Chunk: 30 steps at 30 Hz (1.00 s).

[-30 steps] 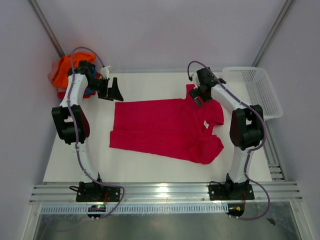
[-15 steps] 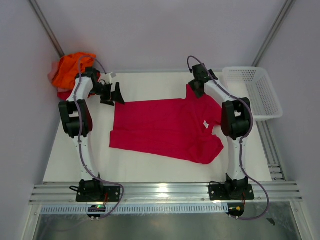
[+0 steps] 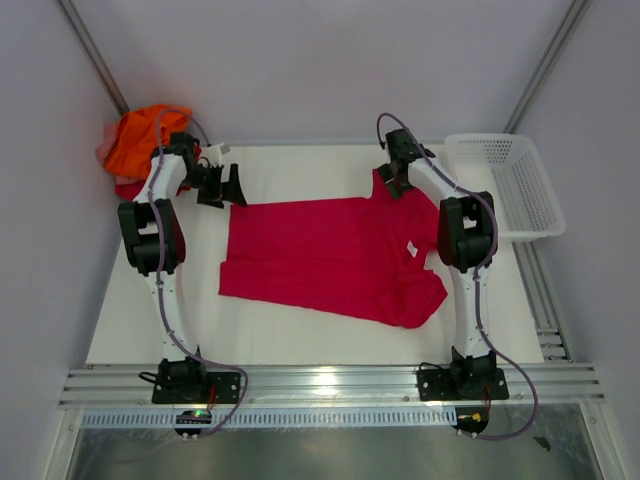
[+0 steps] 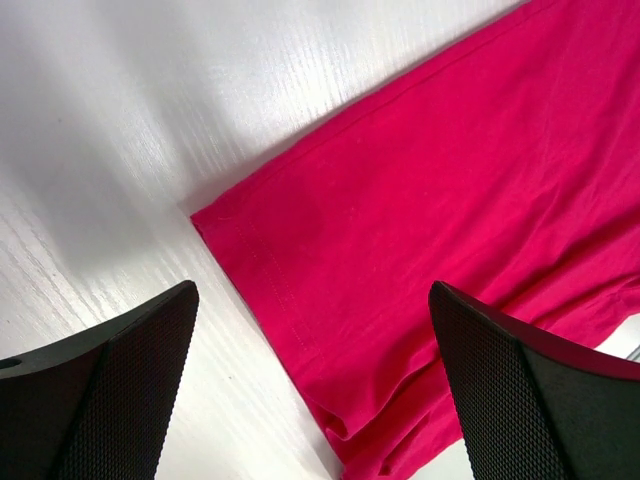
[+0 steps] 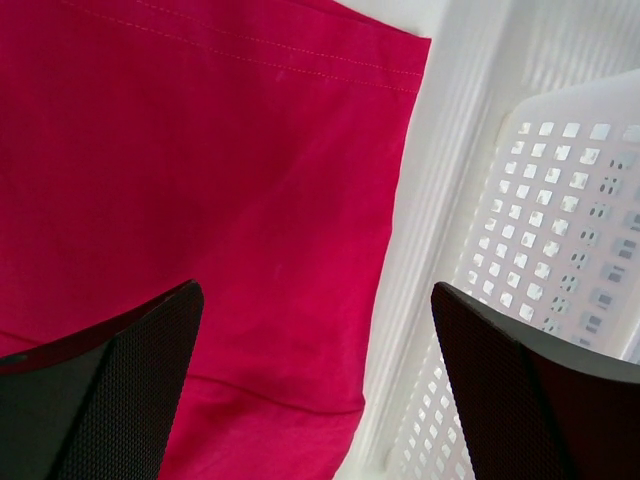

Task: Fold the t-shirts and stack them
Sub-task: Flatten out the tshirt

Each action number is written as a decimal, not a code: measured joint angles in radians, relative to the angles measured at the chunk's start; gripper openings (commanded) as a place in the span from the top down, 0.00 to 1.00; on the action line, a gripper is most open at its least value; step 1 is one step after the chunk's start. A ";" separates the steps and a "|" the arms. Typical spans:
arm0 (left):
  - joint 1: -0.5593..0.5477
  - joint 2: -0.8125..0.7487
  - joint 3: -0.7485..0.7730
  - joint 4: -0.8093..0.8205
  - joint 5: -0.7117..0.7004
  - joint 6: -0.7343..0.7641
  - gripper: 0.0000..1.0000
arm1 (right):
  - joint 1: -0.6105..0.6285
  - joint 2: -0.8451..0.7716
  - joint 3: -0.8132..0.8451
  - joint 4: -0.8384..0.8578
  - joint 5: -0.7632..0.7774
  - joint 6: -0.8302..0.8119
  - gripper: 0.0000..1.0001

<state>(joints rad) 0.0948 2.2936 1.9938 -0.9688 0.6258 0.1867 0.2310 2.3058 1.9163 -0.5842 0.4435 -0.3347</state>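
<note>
— Left gripper (image 3: pixel 232 185) is hanging spread wide over the far hem corner of the crimson t-shirt (image 3: pixel 330 255), holding nothing; are we seeing the same on the other side?
— We are: right gripper (image 3: pixel 392 183) is gaping and empty too, hovering above the far sleeve, just beside the white mesh basket (image 3: pixel 520 185). The shirt is lying spread on the table (image 3: pixel 300 335), collar to the right
— Then we are judging this as the first fold, pinching the far edge at both ends
— Agreed. We are wanting each lower finger sliding under front and back cloth together, right at the corner, and both arms lifting evenly so nothing is skewing. We are also minding the near sleeve, which is looking bunched
— And the orange pile (image 3: pixel 140 140) is waiting at the far left
</note>
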 measured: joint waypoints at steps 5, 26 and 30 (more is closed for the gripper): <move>0.000 0.008 0.000 0.018 -0.004 0.000 0.01 | -0.018 0.032 0.043 -0.036 -0.033 0.001 0.01; 0.001 0.141 0.073 0.034 0.103 0.001 0.66 | -0.034 0.105 0.178 -0.200 -0.138 0.023 0.01; 0.001 0.175 0.108 0.024 0.121 -0.002 0.83 | -0.038 0.137 0.236 -0.241 -0.147 0.023 0.01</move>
<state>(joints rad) 0.0959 2.4687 2.1014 -0.9451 0.7467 0.1848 0.1932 2.4428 2.1521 -0.8253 0.2962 -0.3119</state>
